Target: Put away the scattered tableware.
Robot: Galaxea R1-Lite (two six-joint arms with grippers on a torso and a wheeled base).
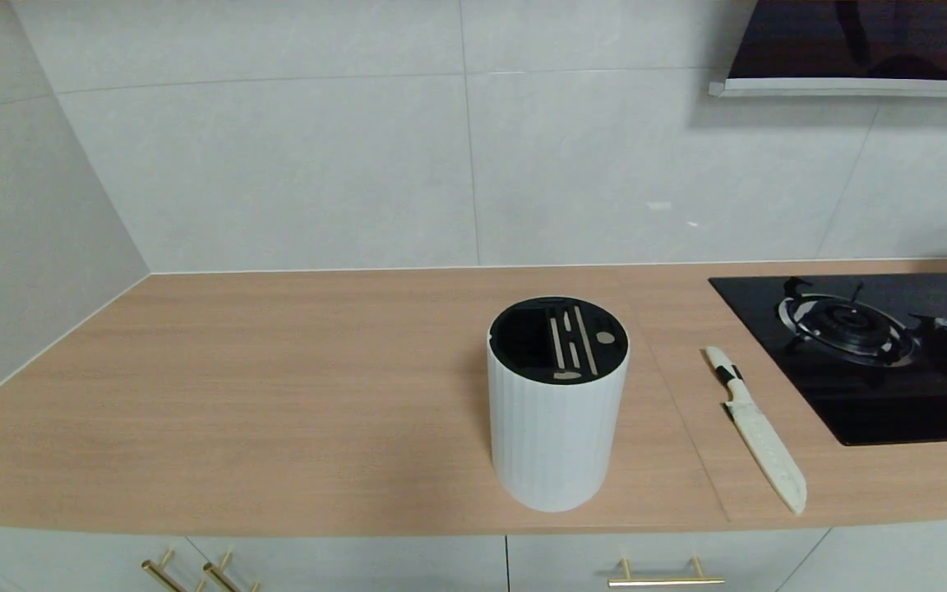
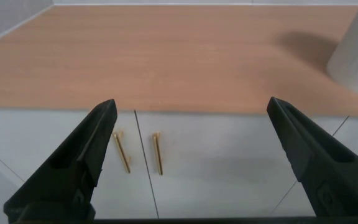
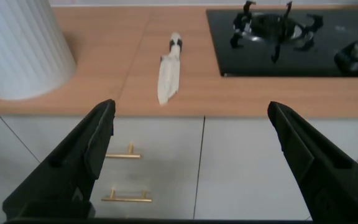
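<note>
A cream knife [image 1: 755,428] with a speckled blade lies flat on the wooden counter [image 1: 276,386], between the holder and the stove, its tip toward the front edge. Left of it stands a white ribbed cylindrical knife holder [image 1: 556,403] with a black slotted top. In the right wrist view the knife [image 3: 169,76] and holder [image 3: 23,46] lie ahead of my right gripper [image 3: 191,155], which hangs open in front of the cabinet doors, above counter level. My left gripper [image 2: 194,155] is also open in front of the cabinets, with the holder's base [image 2: 356,53] off to one side.
A black gas hob [image 1: 876,345] with burner grates is set into the counter at the right. A range hood [image 1: 860,49] hangs above it. White cabinet doors with gold handles [image 1: 667,575] run below the counter edge. Tiled walls close the back and left.
</note>
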